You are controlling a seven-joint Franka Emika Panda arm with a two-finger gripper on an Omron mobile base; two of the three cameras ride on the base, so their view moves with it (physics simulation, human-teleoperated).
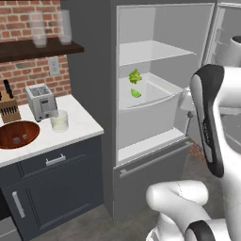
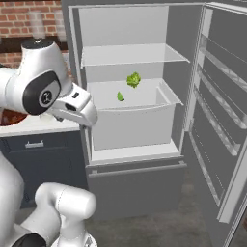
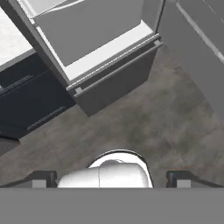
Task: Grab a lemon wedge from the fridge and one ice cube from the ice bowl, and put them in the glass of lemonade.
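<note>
The fridge stands open, its door swung out to the right. The lemon wedge lies in the white drawer, just below a ruffled leafy bunch. On the white counter sit the reddish-brown ice bowl, holding two pale ice cubes, and the glass of lemonade to its right. My gripper is open and empty, its fingertips far apart. It points down at the floor in front of the fridge's lower drawer.
A toaster and a knife block stand at the back of the counter. Two tall frosted glasses stand on a dark wall shelf. Dark cabinets lie below the counter. My arm rises in front of the fridge's right side.
</note>
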